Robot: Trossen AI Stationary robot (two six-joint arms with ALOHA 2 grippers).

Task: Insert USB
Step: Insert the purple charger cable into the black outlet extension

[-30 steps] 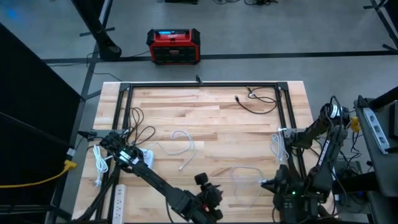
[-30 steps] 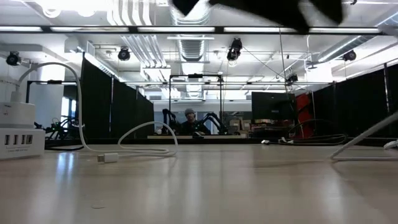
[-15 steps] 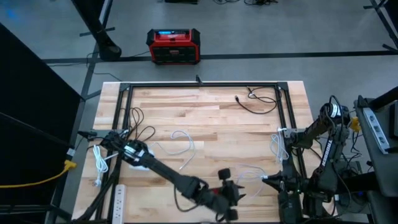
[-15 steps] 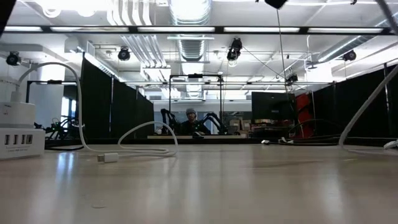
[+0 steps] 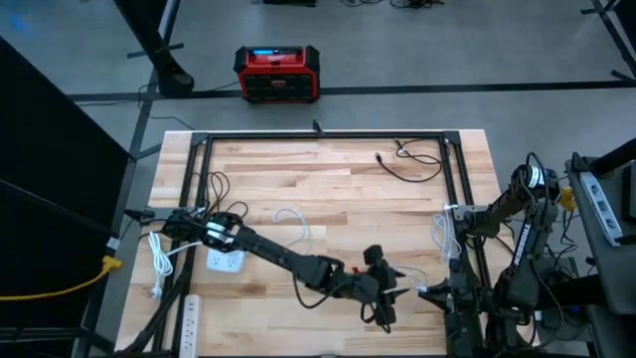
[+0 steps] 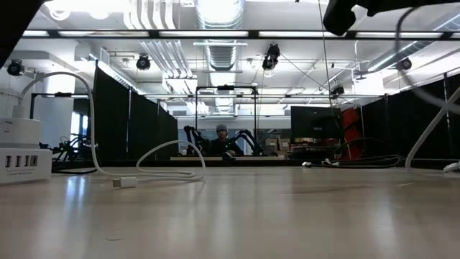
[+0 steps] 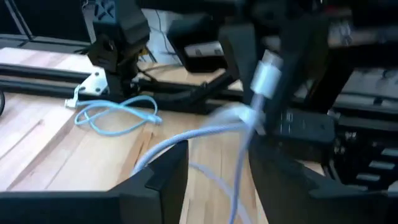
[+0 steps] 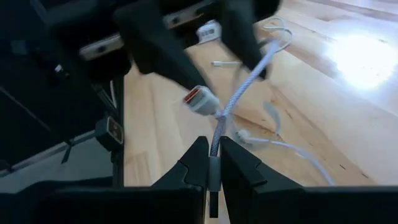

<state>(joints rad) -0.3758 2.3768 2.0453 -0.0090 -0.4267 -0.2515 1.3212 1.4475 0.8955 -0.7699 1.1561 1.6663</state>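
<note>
The white braided USB cable (image 8: 239,93) hangs lifted above the counter's near right part, its silvery plug (image 8: 200,99) tilted in the air, while its slack loops onto the wood below.

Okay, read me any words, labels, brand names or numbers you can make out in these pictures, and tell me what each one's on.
None can be read.
Red box on the floor beyond the table: a lit blue panel, too small to read.
Robot arm part in the left wrist view: a pale mark, too blurred to read.
White USB plug and white charging hub: no print visible.
</note>
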